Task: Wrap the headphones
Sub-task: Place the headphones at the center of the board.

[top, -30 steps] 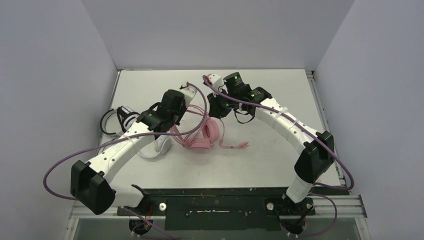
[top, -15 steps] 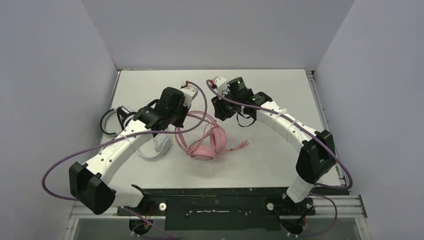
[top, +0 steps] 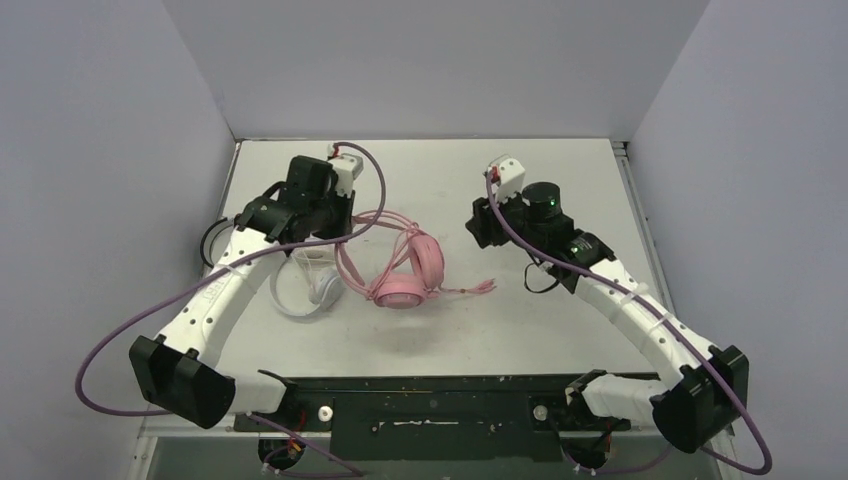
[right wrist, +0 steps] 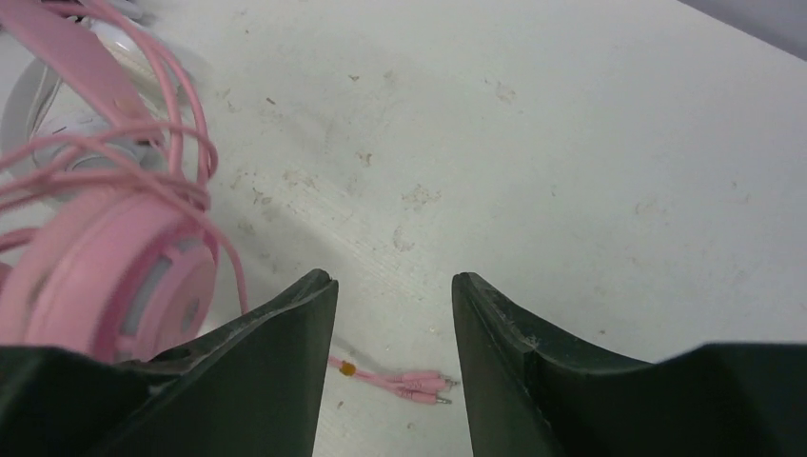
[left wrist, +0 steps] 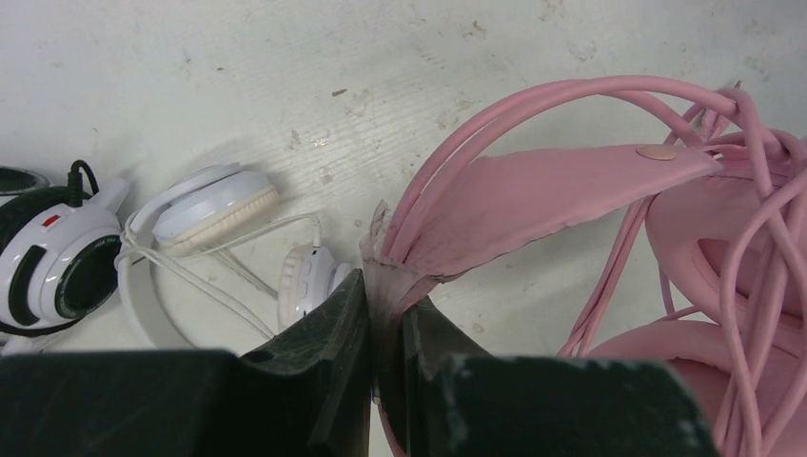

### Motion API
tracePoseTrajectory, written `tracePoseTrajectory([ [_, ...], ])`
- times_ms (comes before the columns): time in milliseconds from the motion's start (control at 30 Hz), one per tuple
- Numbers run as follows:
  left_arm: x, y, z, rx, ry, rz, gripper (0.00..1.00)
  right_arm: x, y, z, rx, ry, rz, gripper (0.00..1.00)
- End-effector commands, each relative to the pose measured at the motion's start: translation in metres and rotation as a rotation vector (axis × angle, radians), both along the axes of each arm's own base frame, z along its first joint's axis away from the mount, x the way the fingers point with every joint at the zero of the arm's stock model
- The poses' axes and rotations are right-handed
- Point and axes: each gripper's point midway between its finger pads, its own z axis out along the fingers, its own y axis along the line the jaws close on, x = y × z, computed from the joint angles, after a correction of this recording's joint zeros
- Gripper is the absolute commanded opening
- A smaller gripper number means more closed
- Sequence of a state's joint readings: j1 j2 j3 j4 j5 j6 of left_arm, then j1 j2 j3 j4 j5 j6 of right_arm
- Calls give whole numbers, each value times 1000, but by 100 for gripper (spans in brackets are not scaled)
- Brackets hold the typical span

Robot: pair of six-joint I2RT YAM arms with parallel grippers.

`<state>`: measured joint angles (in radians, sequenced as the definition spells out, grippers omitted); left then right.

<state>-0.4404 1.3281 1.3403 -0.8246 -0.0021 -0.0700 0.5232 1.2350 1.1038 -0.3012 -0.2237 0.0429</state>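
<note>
The pink headset (top: 410,275) hangs above mid-table with its pink cable (top: 355,262) looped around it. My left gripper (left wrist: 385,300) is shut on the end of its pink headband (left wrist: 533,195). The cable's plug end (top: 484,288) trails right on the table and shows between my right jaws (right wrist: 419,386). My right gripper (right wrist: 392,290) is open and empty, above the table right of the pink earcup (right wrist: 105,267). The white headset (top: 310,290) lies left of the pink one. The black-and-white headset (top: 225,240) lies at the far left, partly hidden by my left arm.
Grey walls close the table on three sides. A black rail (top: 450,395) with the arm bases runs along the near edge. Purple arm cables (top: 120,330) hang off both arms.
My right gripper has let go and pulled back to the right, away from the pink headset. My left gripper has moved left and back, still holding the headband. The pink headset has shifted slightly.
</note>
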Motion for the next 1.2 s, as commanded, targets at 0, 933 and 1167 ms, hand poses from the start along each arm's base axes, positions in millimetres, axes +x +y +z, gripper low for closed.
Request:
tracePoseTrajectory([
  [0,8,-6,55,-195,-50,25,0,-17,-6,-6,89,-51,-15,50],
  [933,-6,-22,111,-375,-57,-22,0,-77,35,-79,301,-309,177,70],
  [1167,-9,-35,132,-496,-64,-22,0,-76,34,-64,403,-353,182,63],
])
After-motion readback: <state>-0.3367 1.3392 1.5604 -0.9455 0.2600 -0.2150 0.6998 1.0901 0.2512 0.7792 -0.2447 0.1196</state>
